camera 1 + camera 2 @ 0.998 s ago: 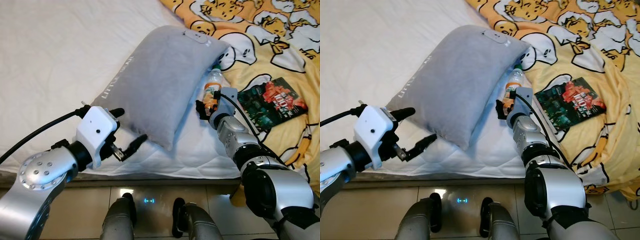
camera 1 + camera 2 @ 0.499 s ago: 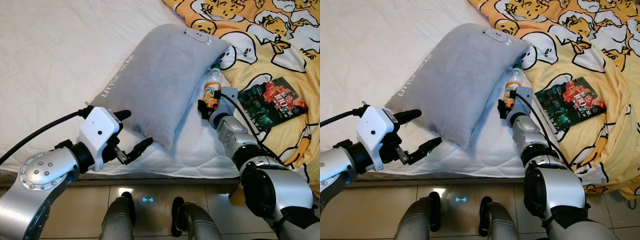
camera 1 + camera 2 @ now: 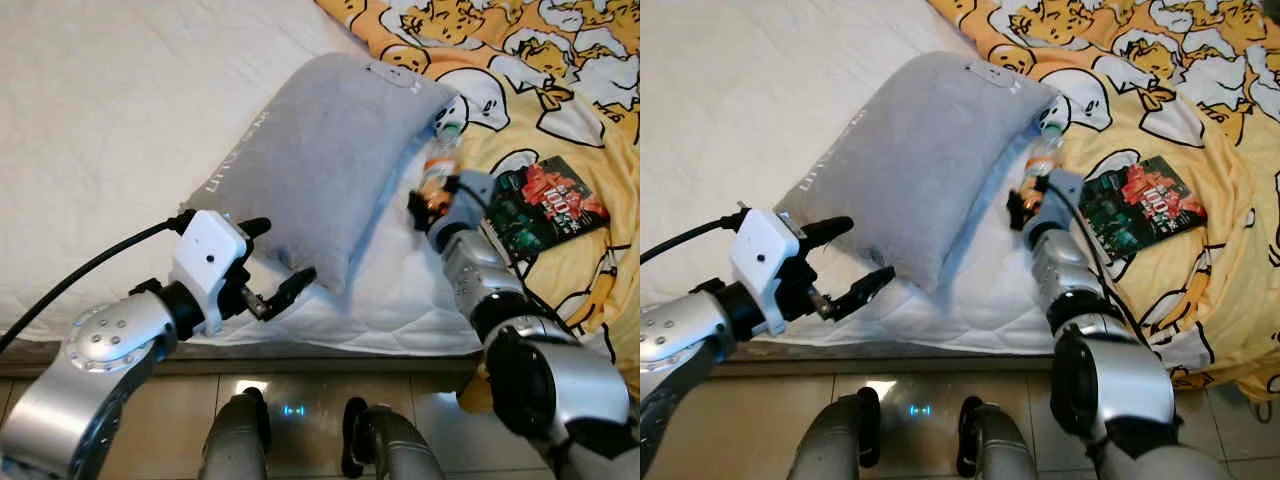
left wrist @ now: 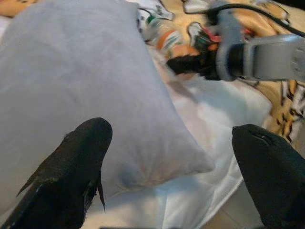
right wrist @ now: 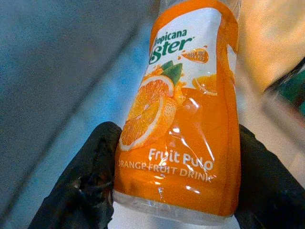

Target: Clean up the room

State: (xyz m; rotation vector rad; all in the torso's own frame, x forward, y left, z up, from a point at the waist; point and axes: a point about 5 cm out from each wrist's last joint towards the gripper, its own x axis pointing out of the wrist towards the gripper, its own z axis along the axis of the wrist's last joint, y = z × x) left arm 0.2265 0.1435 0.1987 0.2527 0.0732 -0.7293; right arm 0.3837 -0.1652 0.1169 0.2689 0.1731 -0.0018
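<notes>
Two covers are seen on the bed point(image 3: 120, 120): white sheet, yellow blanket point(image 3: 560, 110) at 2 o'clock. Fingers are spread wide on the left gripper point(image 3: 272, 262) at the grey pillow point(image 3: 320, 160); a seemingly blurred orange drink bottle point(image 5: 183, 114) is clamped by the right gripper point(image 5: 176, 181).

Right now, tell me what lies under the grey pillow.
The grey pillow rests on the white sheet; its far corner overlaps the yellow blanket. Anything beneath its middle is covered.

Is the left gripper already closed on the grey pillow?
No, the left gripper is open, its fingers apart above the near edge of the grey pillow.
</notes>
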